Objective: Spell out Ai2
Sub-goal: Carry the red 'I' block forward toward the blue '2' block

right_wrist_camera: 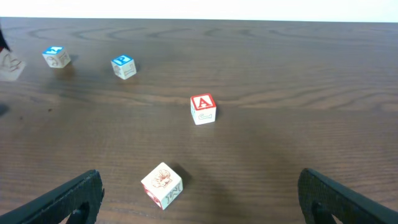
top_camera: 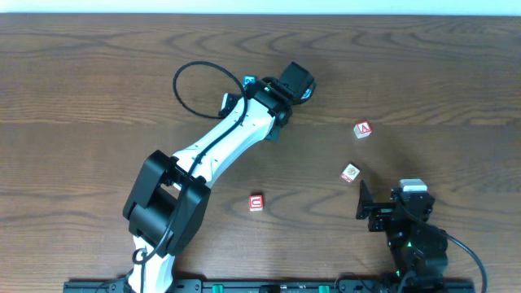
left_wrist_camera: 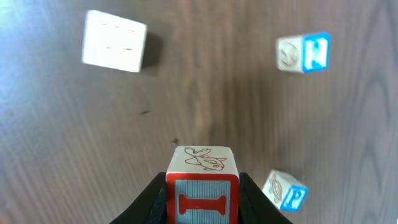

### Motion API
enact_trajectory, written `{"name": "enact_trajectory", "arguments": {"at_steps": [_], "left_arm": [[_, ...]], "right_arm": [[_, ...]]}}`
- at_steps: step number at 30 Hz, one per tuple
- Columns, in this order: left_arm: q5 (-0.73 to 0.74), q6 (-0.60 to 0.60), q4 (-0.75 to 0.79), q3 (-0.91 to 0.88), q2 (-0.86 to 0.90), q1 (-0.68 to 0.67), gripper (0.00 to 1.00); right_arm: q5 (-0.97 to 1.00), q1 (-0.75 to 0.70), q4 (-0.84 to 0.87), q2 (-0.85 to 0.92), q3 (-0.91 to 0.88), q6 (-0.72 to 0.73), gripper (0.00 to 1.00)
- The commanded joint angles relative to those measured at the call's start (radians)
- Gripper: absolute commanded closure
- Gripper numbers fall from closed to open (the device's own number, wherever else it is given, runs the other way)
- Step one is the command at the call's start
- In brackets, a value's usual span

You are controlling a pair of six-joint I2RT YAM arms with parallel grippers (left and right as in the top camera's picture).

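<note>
One letter in hand above the worktop (top_camera: pixel 98 73). Left gripper (left_wrist_camera: pixel 201 186) pinching the red I block (left_wrist_camera: pixel 201 206) over the far middle, well apart from the A block (right_wrist_camera: pixel 203 109). Right gripper (right_wrist_camera: pixel 199 190) spread wide, empty, near A. Next, probably: set I down close to where it is now, well apart from A; no 2 spotted.
</note>
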Motion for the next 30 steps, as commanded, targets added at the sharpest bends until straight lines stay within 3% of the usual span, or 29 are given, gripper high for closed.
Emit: {"name": "enact_trajectory", "arguments": {"at_steps": [1, 30], "left_arm": [[-0.003, -0.114, -0.019, 0.015, -0.002, 0.005, 0.94], [0.065, -0.077, 0.069, 0.015, 0.149, 0.028, 0.94]], "right_arm": [[-0.004, -0.018, -0.001, -0.005, -0.003, 0.013, 0.01], [-0.004, -0.018, 0.000, -0.005, -0.003, 0.013, 0.01]]}}
